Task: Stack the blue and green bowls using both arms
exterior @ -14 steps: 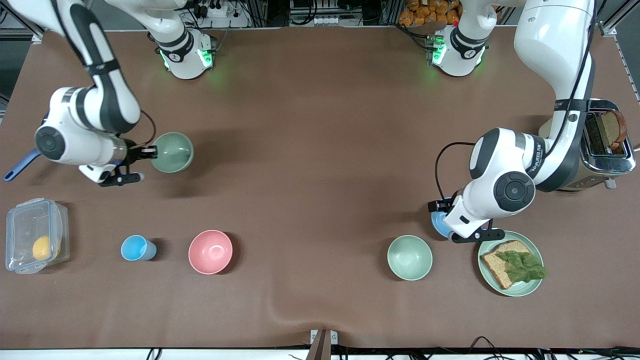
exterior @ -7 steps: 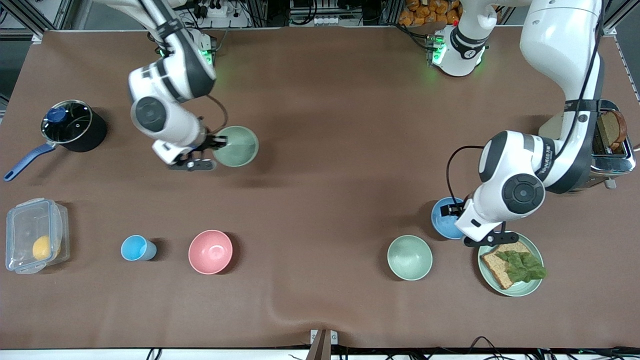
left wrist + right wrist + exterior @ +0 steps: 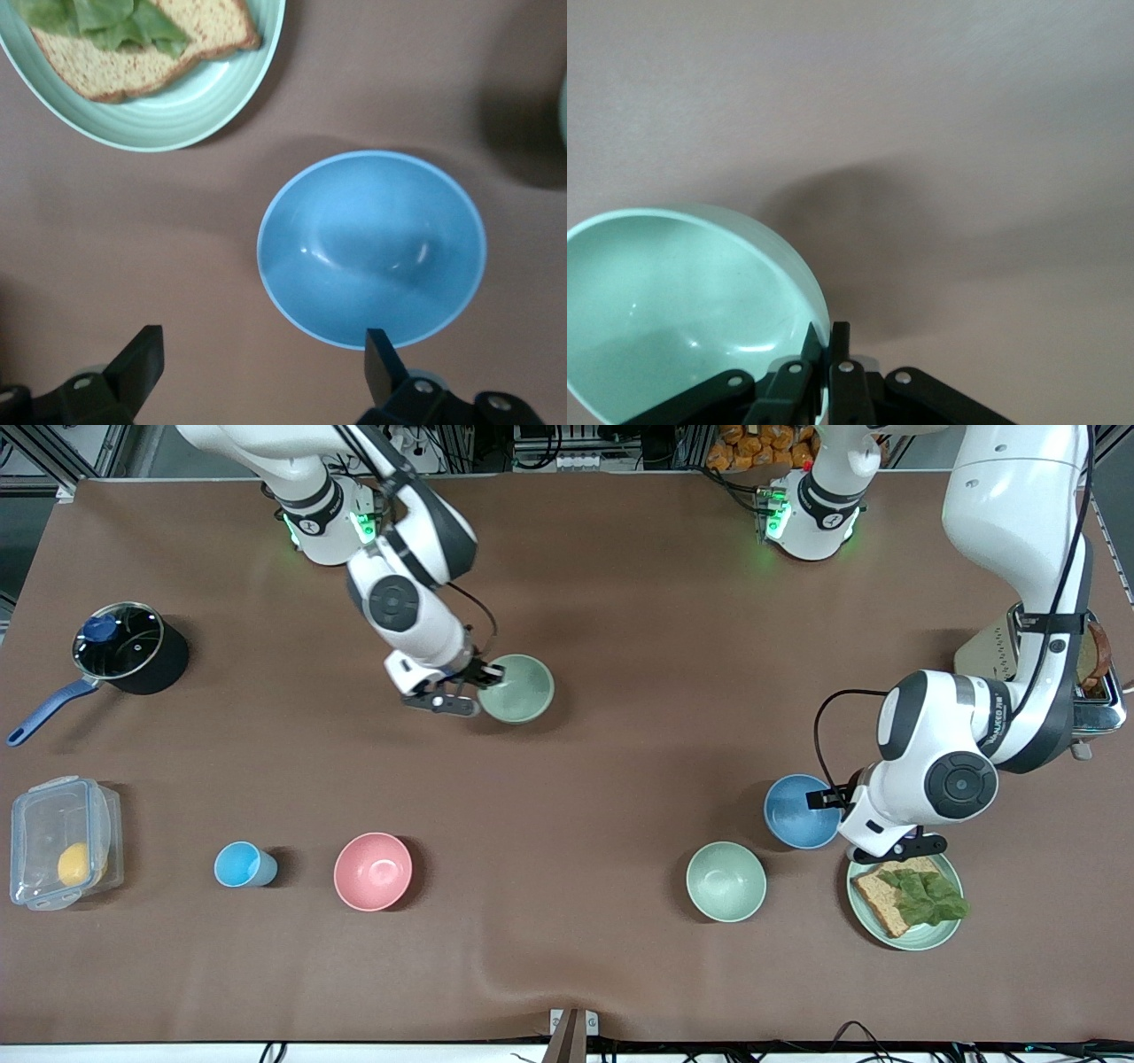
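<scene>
The pale sage-green bowl (image 3: 517,688) hangs from my right gripper (image 3: 483,677), over the bare middle of the table. In the right wrist view the gripper (image 3: 828,332) is shut on the bowl's rim, one finger inside the green bowl (image 3: 673,292) and one outside. The blue bowl (image 3: 800,810) stands on the table beside the bread plate (image 3: 941,936). My left gripper (image 3: 837,810) is open wide at its rim on the plate's side. In the left wrist view the gripper (image 3: 261,341) has one fingertip (image 3: 379,350) at the edge of the blue bowl (image 3: 372,243) and the other over bare table.
A mintier green bowl (image 3: 726,881) stands nearer the front camera than the blue bowl. A pink bowl (image 3: 373,871), a sky-blue cup (image 3: 241,864), a clear box (image 3: 62,841) and a pot (image 3: 128,646) are toward the right arm's end. A toaster (image 3: 1076,682) stands at the left arm's end.
My right arm has carried the green bowl from the right arm's end to over the table's middle. My left gripper has shifted toward the plate, uncovering the blue bowl.
</scene>
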Controlling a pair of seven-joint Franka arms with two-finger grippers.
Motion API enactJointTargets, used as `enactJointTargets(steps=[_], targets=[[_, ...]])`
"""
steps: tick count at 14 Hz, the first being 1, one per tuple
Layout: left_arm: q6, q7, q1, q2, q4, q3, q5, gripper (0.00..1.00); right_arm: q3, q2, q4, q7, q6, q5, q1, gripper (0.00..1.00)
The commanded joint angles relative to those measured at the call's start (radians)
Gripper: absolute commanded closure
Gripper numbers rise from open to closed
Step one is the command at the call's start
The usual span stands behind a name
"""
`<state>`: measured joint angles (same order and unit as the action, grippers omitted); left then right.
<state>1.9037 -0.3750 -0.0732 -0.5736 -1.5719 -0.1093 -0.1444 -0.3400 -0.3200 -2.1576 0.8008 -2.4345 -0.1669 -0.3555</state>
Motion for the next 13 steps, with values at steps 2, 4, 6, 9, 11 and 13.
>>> enactJointTargets(steps=[2, 4, 6, 9, 11, 13], targets=[[0.066, -0.012, 0.006, -0.014, -0.011, -0.009, -0.024, 0.0, 0.032, -0.126, 0.137, 0.119, -0.012, 0.003, -0.071, 1.0], [0.083, -0.013, 0.013, -0.035, -0.016, -0.007, -0.026, 0.0, 0.053, -0.174, 0.179, 0.147, -0.027, 0.004, -0.108, 1.0], [0.083, -0.013, 0.018, -0.043, -0.022, -0.007, -0.027, 0.0, 0.055, -0.192, 0.19, 0.149, -0.055, 0.004, -0.109, 1.0], [0.081, -0.013, 0.036, -0.041, -0.023, -0.007, -0.027, 0.0, 0.055, -0.201, 0.19, 0.149, -0.057, 0.007, -0.111, 1.0], [0.081, -0.012, 0.036, -0.045, -0.025, -0.007, -0.027, 0.0, 0.056, -0.203, 0.188, 0.149, -0.057, 0.007, -0.114, 1.0], [0.069, -0.009, 0.036, -0.029, -0.025, -0.007, -0.027, 0.0, 0.056, -0.205, 0.185, 0.149, -0.057, 0.012, -0.112, 1.0]])
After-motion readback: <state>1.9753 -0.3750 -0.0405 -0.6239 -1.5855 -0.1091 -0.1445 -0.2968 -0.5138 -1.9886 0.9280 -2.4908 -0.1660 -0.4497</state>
